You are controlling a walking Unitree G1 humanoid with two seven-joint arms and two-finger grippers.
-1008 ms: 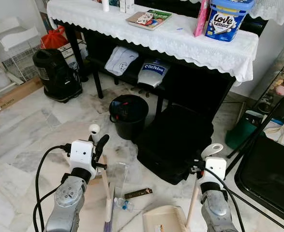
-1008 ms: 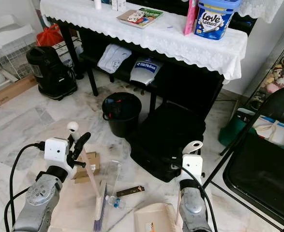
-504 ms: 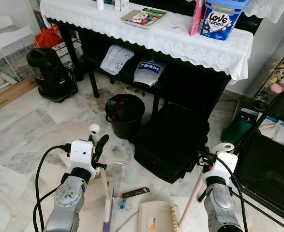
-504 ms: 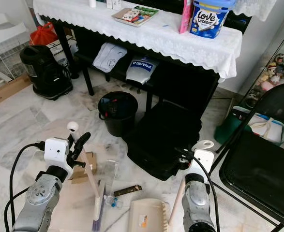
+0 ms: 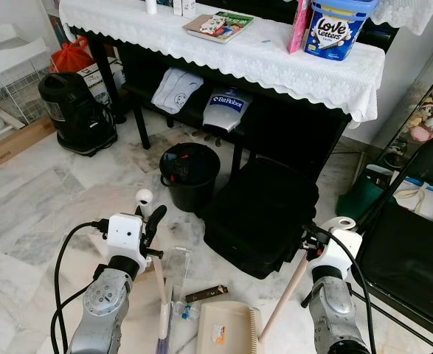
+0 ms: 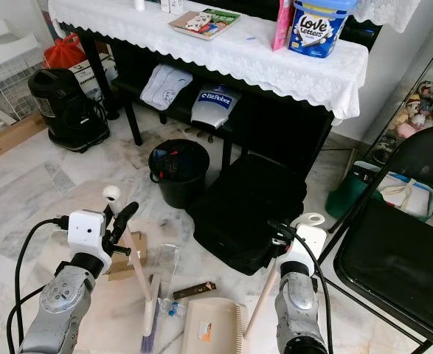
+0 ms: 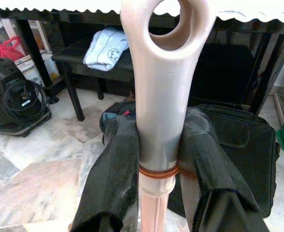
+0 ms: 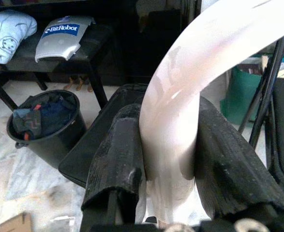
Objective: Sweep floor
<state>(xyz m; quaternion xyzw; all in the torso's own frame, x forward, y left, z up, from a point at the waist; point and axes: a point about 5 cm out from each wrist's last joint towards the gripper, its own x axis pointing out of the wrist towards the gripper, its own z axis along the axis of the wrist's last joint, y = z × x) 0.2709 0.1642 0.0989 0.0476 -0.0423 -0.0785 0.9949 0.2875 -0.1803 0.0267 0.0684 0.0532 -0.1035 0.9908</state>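
While the litter lies on the marble floor (image 5: 32, 199) just ahead of the robot, a brown wrapper (image 5: 206, 294), a small clear bottle (image 5: 186, 312) and a clear plastic sleeve (image 5: 179, 269), the broom (image 5: 161, 317) stands among it with its bristles low by the bottle. The left gripper (image 7: 154, 159) has its two black fingers clamped on the broom's pale handle just below the hanging loop. The dustpan (image 5: 227, 338) sits flat on the floor just beside the litter, its toothed edge to the right, and its long handle (image 5: 284, 295) slants up to the right gripper (image 8: 168, 154), whose fingers are pressed together around the handle's looped end.

To do this step well, I judge the pan's open lip should be turned to face the litter and held firmly on the floor, while the broom draws the pieces toward it in short, low strokes. The bottle will likely roll, so a gentle push suits it. A small cardboard box (image 6: 124, 259) lies by the left arm, and the black bin (image 5: 191, 174), the black bag (image 5: 264, 214) and the folding chair (image 6: 393, 251) stand near.
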